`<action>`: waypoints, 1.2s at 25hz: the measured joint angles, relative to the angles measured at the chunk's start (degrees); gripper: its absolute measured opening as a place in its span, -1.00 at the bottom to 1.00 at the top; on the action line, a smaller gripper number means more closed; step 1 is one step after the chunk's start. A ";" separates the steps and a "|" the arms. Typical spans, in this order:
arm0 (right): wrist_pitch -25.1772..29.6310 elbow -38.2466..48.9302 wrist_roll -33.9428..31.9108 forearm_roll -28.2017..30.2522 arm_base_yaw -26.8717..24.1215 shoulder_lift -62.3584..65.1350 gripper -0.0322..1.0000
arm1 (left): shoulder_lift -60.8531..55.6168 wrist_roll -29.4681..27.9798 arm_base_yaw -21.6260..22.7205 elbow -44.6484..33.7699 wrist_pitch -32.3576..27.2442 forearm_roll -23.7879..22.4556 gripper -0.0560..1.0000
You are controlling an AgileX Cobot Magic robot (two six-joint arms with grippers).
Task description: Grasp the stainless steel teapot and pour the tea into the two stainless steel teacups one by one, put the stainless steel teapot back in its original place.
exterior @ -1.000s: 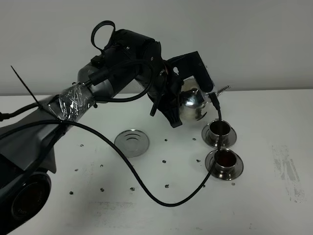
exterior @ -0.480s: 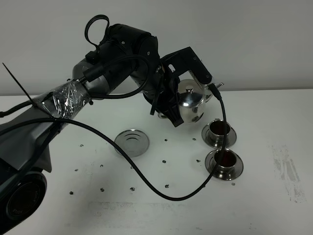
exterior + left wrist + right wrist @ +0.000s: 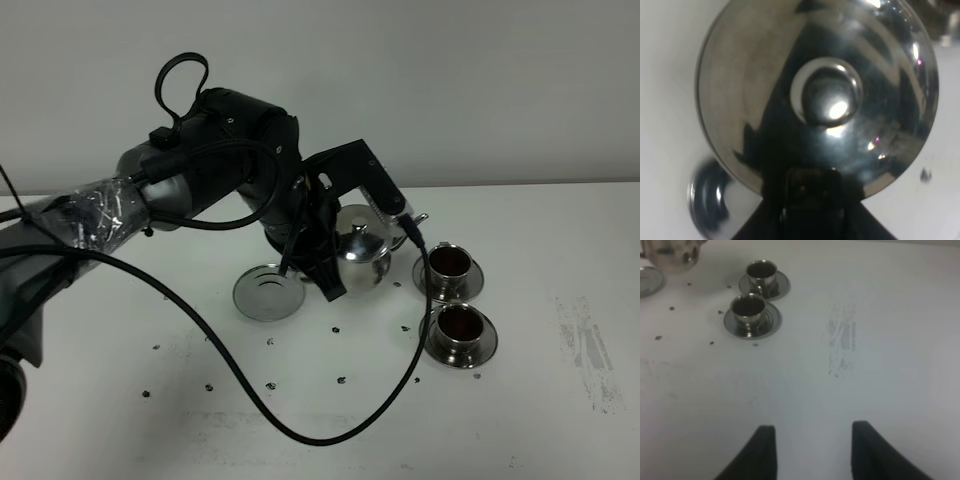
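Teapot (image 3: 362,255) hangs upright in the high view, gripped by the left gripper (image 3: 335,262), near the far edge of the white table (image 3: 560,400), about in the middle of it. It is between the empty saucer (image 3: 269,292) and the two cups, and I cannot tell if its base touches the table. The far cup (image 3: 449,264) and the near cup (image 3: 460,326) each stand on their own saucer and both hold reddish-brown tea (image 3: 460,320). A black cable (image 3: 250,385) loops over the table toward the near edge.

From the left wrist camera, the teapot (image 3: 815,95) fills the picture, seen from above with its lid knob (image 3: 827,97) in the middle; the fingers are not clearly visible there.

From the right wrist camera, the right gripper (image 3: 810,452) is spread wide and holds nothing, above bare table (image 3: 890,390) on the right side, well apart from both cups (image 3: 761,274) (image 3: 747,310).
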State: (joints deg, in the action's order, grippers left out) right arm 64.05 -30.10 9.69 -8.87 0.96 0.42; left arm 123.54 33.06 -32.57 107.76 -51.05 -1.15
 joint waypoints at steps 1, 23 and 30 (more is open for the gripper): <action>0.00 0.00 0.00 0.00 0.00 0.00 -0.28 | -1.02 -0.21 0.45 -2.43 1.28 -0.09 -0.48; 0.00 0.00 0.00 -0.05 0.00 0.00 -0.28 | 3.96 -4.08 1.43 -8.48 13.32 11.09 -0.48; 0.00 0.00 0.00 -0.05 0.00 0.00 -0.28 | 4.49 -4.08 1.43 -8.48 13.39 11.16 -0.48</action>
State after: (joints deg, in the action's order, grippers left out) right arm 64.05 -30.10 9.69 -8.93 0.96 0.42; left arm 128.04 28.98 -31.13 99.28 -37.66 10.01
